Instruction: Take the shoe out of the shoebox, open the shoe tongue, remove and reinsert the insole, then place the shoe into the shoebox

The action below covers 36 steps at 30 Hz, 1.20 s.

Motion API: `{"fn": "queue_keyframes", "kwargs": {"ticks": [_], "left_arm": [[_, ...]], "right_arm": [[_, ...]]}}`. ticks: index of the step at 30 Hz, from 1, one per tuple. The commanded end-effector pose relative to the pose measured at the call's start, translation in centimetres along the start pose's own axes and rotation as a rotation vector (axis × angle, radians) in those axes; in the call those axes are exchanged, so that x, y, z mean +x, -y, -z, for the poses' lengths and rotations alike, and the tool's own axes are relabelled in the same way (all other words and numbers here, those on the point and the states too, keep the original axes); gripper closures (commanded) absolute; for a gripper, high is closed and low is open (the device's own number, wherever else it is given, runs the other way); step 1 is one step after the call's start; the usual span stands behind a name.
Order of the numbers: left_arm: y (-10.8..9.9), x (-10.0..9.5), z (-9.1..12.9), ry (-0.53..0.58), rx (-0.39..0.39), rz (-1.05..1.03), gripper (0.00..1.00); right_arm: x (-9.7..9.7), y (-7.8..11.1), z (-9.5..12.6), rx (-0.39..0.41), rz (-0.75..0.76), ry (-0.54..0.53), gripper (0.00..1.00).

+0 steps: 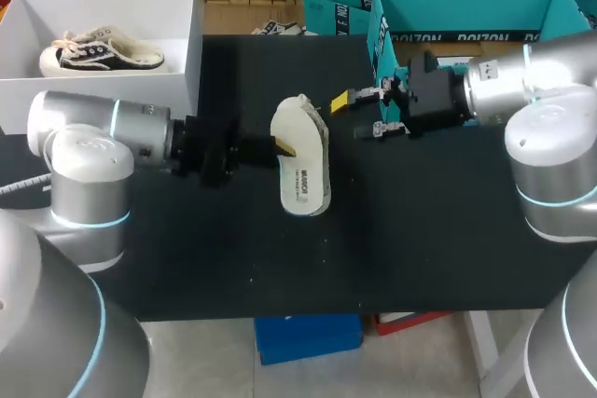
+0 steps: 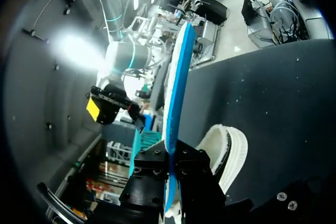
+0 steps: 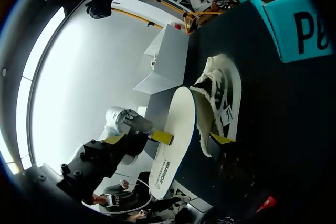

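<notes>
My left gripper point(image 1: 287, 148) is shut on a white insole point(image 1: 300, 179) with a blue underside, holding it roughly flat over the middle of the black table. In the left wrist view the insole point(image 2: 176, 93) appears edge-on between my fingers. The white, fleecy-lined shoe point(image 3: 223, 95) lies on the table right beside the insole point(image 3: 173, 145); in the left wrist view the shoe point(image 2: 228, 148) sits just past my fingers. My right gripper point(image 1: 359, 115) hangs open and empty just right of the shoe. The white shoebox point(image 1: 191, 53) stands at the back left.
A second black-and-white sneaker point(image 1: 101, 53) lies inside the shoebox. Open teal cardboard boxes point(image 1: 466, 6) stand at the back right, close behind my right wrist. The front half of the table point(image 1: 280, 267) is bare black surface.
</notes>
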<state>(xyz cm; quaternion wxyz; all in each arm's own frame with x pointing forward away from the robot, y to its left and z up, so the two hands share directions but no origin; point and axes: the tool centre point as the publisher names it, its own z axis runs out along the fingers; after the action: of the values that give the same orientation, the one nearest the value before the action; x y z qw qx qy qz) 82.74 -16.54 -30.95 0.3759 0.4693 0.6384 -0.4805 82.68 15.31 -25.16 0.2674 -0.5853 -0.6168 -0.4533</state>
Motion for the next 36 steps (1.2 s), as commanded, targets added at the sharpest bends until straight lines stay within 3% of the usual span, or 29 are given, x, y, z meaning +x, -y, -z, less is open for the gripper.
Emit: {"fn": "queue_keyframes", "kwargs": {"ticks": [1, 6, 15, 22, 36], "left_arm": [[1.5, 0.7, 1.6, -0.103, 0.022, 0.010, 1.00], [3.0, 1.5, 2.8, -0.113, 0.031, 0.009, 1.00], [5.2, 0.2, 4.5, -0.080, 0.045, -0.052, 1.00], [6.5, 0.7, 4.2, -0.090, 0.106, -0.036, 1.00], [7.2, 2.2, 2.7, -0.174, 0.205, 0.019, 1.00]], "right_arm": [[0.5, 2.3, 2.3, -0.087, -0.006, 0.047, 0.00], [0.9, 3.4, 4.1, -0.134, -0.013, 0.076, 0.00], [1.3, 4.5, 5.4, -0.157, -0.017, 0.113, 0.00], [1.6, 5.1, 6.5, -0.177, -0.016, 0.144, 0.00], [1.9, 6.3, 8.5, -0.216, -0.022, 0.179, 0.00]]}}
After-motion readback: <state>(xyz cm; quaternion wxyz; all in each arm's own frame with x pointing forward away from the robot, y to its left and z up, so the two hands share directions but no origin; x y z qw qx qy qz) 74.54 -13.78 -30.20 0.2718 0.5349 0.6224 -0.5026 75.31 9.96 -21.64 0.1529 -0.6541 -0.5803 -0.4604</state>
